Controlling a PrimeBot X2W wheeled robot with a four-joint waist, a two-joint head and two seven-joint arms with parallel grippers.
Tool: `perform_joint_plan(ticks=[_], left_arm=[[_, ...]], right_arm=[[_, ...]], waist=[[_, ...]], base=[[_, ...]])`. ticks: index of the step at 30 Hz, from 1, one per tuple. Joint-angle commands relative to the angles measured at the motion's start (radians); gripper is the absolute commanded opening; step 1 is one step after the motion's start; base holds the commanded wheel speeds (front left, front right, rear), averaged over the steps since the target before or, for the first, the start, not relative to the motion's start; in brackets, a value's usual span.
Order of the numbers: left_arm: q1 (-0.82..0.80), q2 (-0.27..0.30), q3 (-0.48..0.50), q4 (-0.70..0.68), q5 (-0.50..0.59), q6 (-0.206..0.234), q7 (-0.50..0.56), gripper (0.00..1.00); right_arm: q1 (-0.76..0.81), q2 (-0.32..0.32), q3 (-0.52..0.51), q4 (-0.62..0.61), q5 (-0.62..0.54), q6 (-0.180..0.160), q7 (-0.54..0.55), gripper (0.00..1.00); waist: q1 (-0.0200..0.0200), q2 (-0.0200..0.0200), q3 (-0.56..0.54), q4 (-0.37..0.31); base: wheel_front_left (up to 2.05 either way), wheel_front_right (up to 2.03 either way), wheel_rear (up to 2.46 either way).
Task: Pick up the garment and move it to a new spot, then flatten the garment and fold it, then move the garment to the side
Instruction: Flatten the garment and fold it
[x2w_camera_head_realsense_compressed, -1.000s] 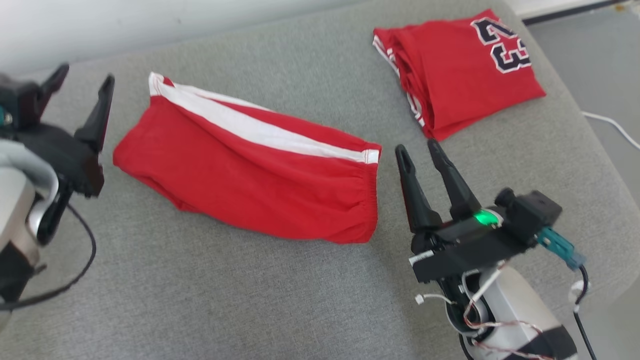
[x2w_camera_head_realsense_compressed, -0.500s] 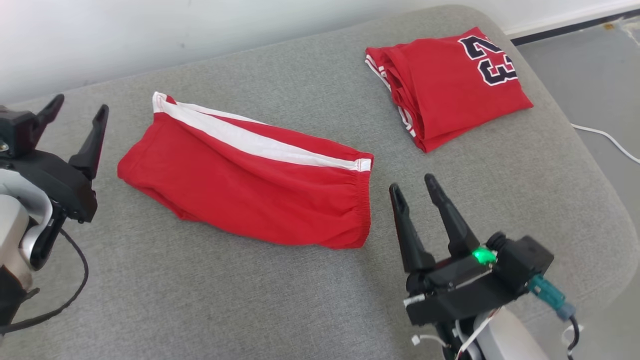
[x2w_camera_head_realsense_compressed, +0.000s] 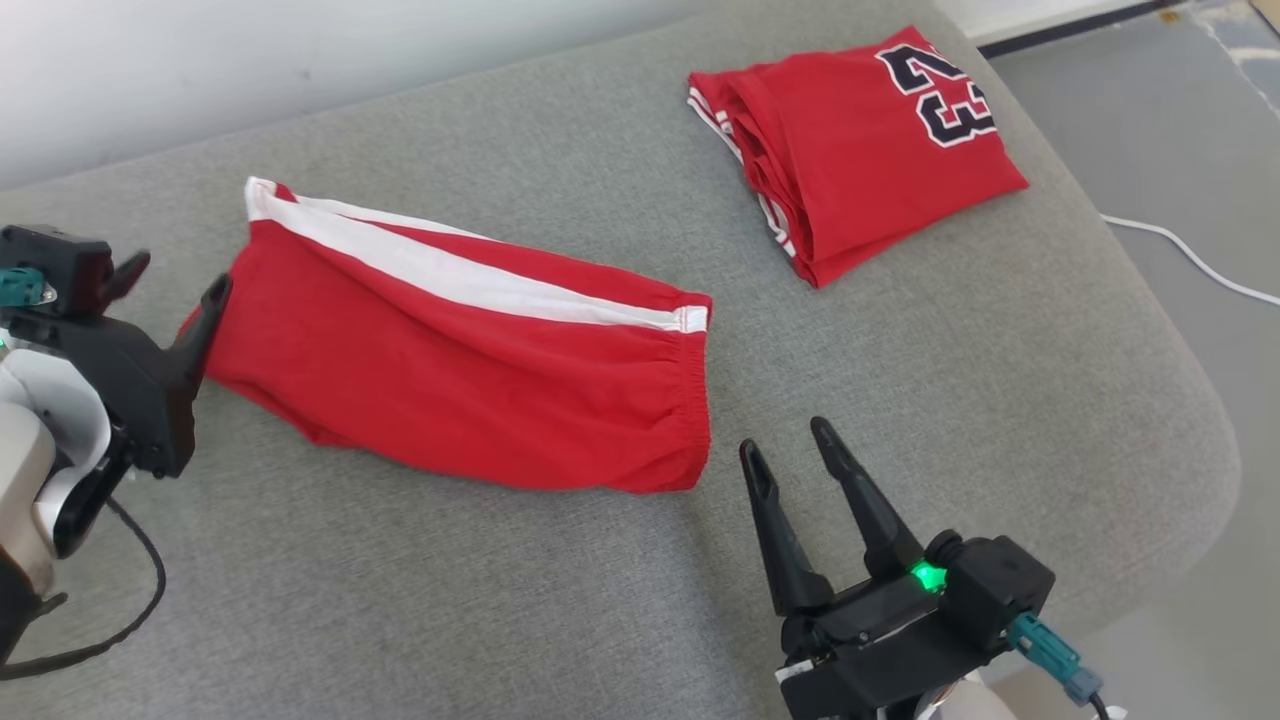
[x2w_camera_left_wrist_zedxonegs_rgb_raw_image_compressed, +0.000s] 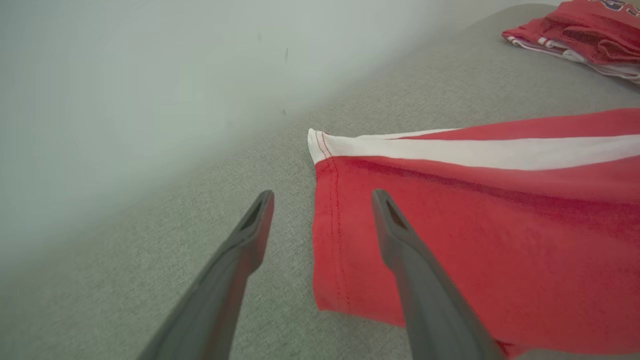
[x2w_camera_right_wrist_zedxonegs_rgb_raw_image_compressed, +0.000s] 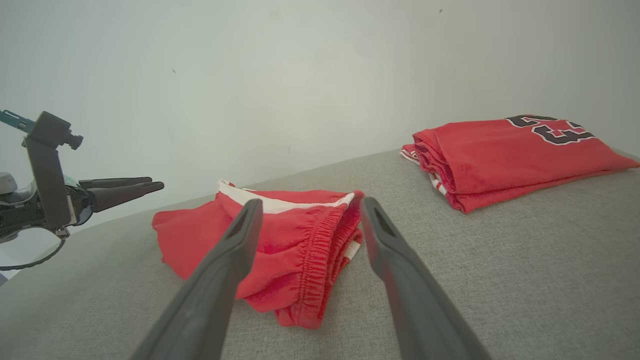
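The red shorts (x2w_camera_head_realsense_compressed: 450, 370) are laid across the grey cushion (x2w_camera_head_realsense_compressed: 500, 600), with the left tool (x2w_camera_head_realsense_compressed: 180, 278) held spread astride the hem (x2w_camera_left_wrist_zedxonegs_rgb_raw_image_compressed: 325, 210) and the right tool (x2w_camera_head_realsense_compressed: 786, 440) spread near the waistband (x2w_camera_head_realsense_compressed: 695, 400), both empty, seemingly so each end can be gripped.

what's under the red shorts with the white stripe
The red shorts lie on the grey cushion, which shows around them. At the waistband end, more red fabric layers are stacked below the top one. Anything beneath the cloth is covered.
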Motion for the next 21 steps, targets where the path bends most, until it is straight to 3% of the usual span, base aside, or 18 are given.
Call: perform_joint_plan(ticks=[1,15,16,17,18,21], left_arm=[[-0.002,0.005,-0.007,0.002,-0.017,0.002,0.019,1.0],[0.018,0.012,-0.073,0.012,-0.151,0.002,0.283,1.0],[0.016,0.01,-0.077,0.01,-0.157,0.002,0.293,0.45],[0.013,0.01,-0.08,0.009,-0.158,0.002,0.298,0.12],[0.009,0.01,-0.082,0.009,-0.159,0.002,0.299,0.0],[-0.006,0.007,-0.077,0.022,-0.151,0.005,0.278,0.0]], right_arm=[[0.009,0.008,0.005,0.002,-0.006,-0.003,-0.004,1.0],[-0.006,0.015,0.007,0.01,-0.013,-0.003,-0.004,1.0],[-0.008,0.015,0.008,0.011,-0.013,-0.003,-0.004,1.0],[-0.009,0.015,0.008,0.011,-0.015,-0.003,-0.004,1.0],[-0.011,0.015,0.009,0.012,-0.015,-0.003,-0.004,1.0],[-0.012,0.015,0.009,0.016,-0.02,-0.003,-0.004,1.0]], waist=[[0.0,0.0001,0.01,-0.011],[0.0,0.0001,0.037,-0.033],[0.0,0.0001,0.038,-0.032],[0.0,0.0001,0.038,-0.03],[0.0,0.0001,0.038,-0.028],[0.0,0.0001,0.032,-0.019]], base=[[0.0,0.0,0.0],[0.0,0.0,0.0],[0.0,0.0,0.0],[0.0,0.0,0.0],[0.0,0.0,0.0],[0.0,0.0,0.0]])
